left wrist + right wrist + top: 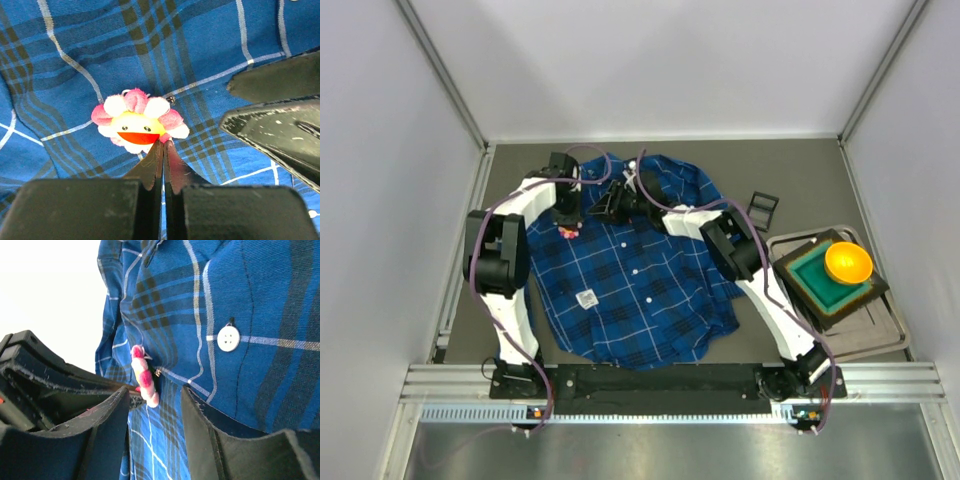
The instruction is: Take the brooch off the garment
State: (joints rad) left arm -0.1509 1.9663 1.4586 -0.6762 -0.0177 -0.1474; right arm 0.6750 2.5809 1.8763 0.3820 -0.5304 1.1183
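Note:
The garment [640,280], a blue plaid shirt, lies spread flat on the table. The brooch [137,122], a small flower with pink and white petals and a yellow smiling face, is pinned near the shirt's collar [568,232]. My left gripper [163,143] is shut, its tips nipping the pink petal at the brooch's lower edge. My right gripper [155,402] is open just beside it, both fingers on the same side of the brooch [144,375], which shows edge-on, and its fingers [280,130] rest on the cloth. From above, both grippers [566,222] [610,203] meet near the collar.
A white button [228,338] sits on the placket to the right of the brooch. A white square tag [586,298] lies lower on the shirt. An orange bowl [848,262] rests on a green block in a grey tray [880,335] at the right, with a small black frame [763,210] behind it.

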